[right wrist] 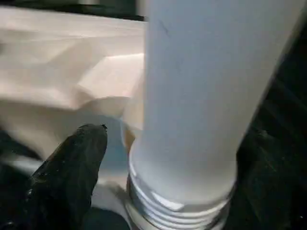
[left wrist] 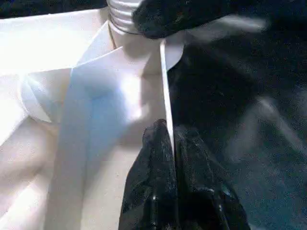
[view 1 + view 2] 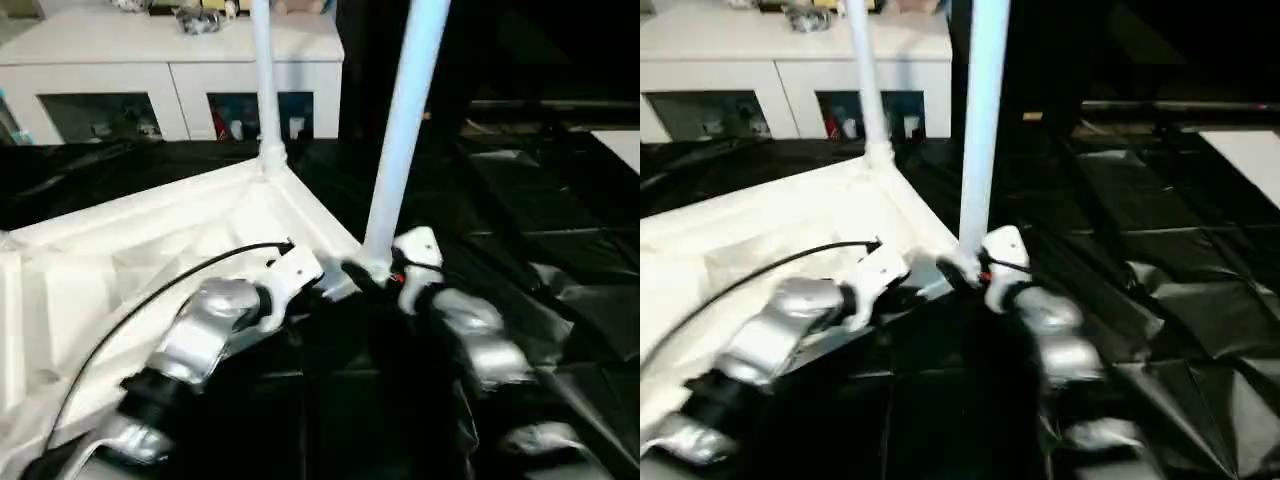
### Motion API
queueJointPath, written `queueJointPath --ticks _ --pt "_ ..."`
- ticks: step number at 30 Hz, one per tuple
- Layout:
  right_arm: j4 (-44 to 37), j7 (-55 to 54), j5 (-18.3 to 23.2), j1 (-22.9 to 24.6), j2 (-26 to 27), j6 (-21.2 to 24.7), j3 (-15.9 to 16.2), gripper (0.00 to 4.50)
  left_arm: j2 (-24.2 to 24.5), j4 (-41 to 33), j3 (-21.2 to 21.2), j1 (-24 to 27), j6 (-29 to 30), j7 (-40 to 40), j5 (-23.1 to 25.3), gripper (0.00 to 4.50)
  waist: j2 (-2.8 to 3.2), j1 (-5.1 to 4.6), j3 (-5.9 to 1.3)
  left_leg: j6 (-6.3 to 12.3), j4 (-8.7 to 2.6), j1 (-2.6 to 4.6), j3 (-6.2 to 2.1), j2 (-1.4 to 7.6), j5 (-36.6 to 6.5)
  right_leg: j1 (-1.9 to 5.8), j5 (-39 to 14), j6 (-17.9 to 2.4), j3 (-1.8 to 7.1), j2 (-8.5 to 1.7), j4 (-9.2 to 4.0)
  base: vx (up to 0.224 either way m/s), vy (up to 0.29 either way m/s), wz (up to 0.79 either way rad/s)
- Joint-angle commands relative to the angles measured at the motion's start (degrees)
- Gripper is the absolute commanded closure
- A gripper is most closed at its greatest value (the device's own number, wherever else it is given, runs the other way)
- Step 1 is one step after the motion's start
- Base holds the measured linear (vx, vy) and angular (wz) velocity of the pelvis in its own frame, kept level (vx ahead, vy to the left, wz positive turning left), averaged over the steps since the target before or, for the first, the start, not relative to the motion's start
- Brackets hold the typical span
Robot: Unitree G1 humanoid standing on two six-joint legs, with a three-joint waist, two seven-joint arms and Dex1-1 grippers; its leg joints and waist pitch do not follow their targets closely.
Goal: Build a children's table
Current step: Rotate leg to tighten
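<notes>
Leg (image 3: 400, 130) 2 stands in the tabletop's (image 3: 120, 260) near right corner socket, threads showing. Left gripper (image 2: 169, 143) pinches the rim closed; right gripper (image 1: 139, 158) stands wide beside it. You likely regrip and screw down.

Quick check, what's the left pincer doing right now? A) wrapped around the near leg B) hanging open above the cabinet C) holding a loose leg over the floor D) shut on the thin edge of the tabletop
D: in the left wrist view the left pincer has both fingers pressed together on the thin white edge of the tabletop, just short of the corner where the near leg stands.
</notes>
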Motion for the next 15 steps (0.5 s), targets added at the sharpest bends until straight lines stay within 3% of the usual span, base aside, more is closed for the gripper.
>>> queueJointPath --ticks 1,6,13,15 --pt "-4.63 8.40 2.44 1.20 -3.22 0.05 2.35 0.30 3.04 -2.56 -3.00 2.43 -1.38 -7.95 -2.56 4.50 -0.89 0.36 -3.24 3.60 -3.99 0.77 -1.74 3.47 -14.80 2.06 -13.21 -11.43 2.29 -3.37 -4.59 0.000 0.000 0.00" --pt "-5.95 15.79 2.81 1.67 -7.44 -0.27 3.16 0.30 6.93 -6.89 -3.17 3.60 -0.22 -14.52 -5.16 4.50 -0.56 0.90 -3.26 4.83 -3.75 0.99 -1.52 3.67 -12.59 2.02 -8.07 -14.11 2.21 -3.05 -3.86 0.000 0.000 0.00" --pt "-6.41 22.31 3.81 1.43 -9.37 1.09 5.22 0.30 9.71 -8.76 -3.40 3.74 0.84 -18.62 -7.33 4.50 -0.69 0.95 -2.73 1.24 -4.46 1.34 -1.78 3.83 -18.38 1.86 -15.23 -12.98 2.36 -3.18 -4.44 0.000 0.000 0.00" --pt "-6.44 22.74 3.76 1.47 -9.54 1.08 5.45 0.30 9.88 -8.68 -3.36 3.70 0.78 -18.76 -7.32 4.50 -1.19 0.96 -2.72 1.07 -4.43 1.40 -1.69 3.81 -18.55 1.81 -15.00 -12.89 2.45 -3.21 -4.50 0.000 0.000 0.00"
